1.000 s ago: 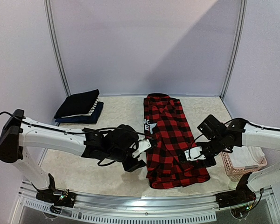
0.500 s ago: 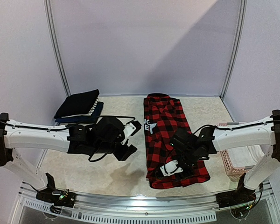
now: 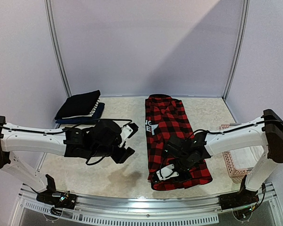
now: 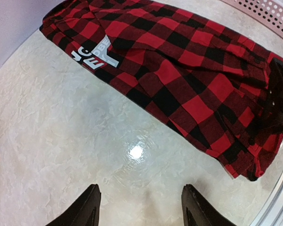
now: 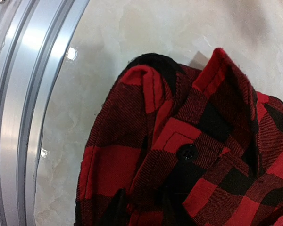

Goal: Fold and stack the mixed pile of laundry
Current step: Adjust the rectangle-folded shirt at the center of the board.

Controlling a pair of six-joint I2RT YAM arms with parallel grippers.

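Between lilac walls (image 3: 146, 47), a marbled table (image 3: 85, 174) bears a plaid shirt (image 3: 170, 127).

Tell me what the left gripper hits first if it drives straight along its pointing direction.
Most likely the bare table, just short of the near edge of the plaid shirt. The left gripper is open and holds nothing. Depth is unclear.

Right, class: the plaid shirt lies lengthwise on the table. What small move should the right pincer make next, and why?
Probably close firmly on the near hem, ready to lift it. The right pincer sits at the near corner of the plaid shirt with cloth bunched between its jaws, while the left pincer hangs open over bare table, holding nothing.
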